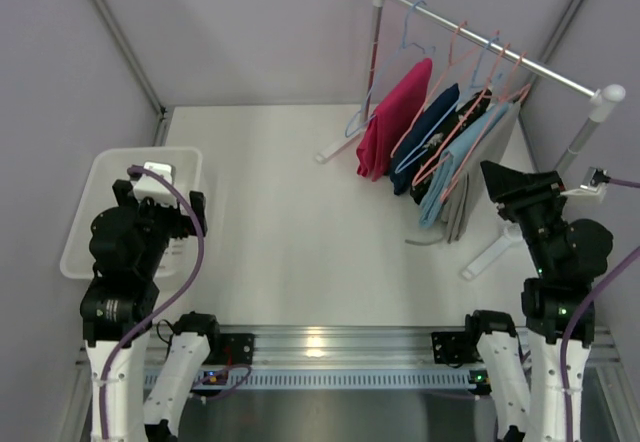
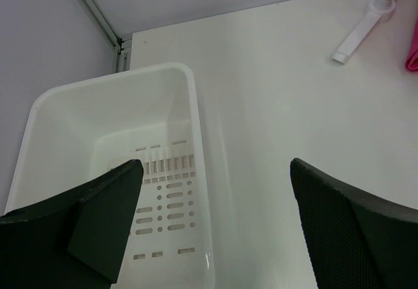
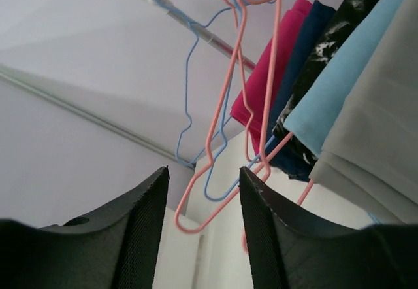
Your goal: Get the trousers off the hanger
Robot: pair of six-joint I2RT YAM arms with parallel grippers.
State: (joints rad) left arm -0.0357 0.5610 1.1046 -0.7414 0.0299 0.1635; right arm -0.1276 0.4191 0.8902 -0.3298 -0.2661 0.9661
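Grey trousers (image 3: 382, 112), sky-blue trousers (image 3: 353, 67)

Grey trousers (image 1: 480, 187), sky-blue trousers (image 1: 450, 174) hang on rail (image 1: 500, 49); right gripper (image 1: 492, 174) beside them; left gripper (image 1: 165, 217) over bin (image 1: 80, 244).

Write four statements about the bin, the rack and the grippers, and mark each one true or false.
1. The white bin holds nothing. True.
2. The light grey trousers lie on the table. False: they hang on the rack, beside the sky-blue trousers.
3. The left gripper is open. True.
4. The right gripper is shut on a hanger. False: its jaws stand open and clamp nothing.
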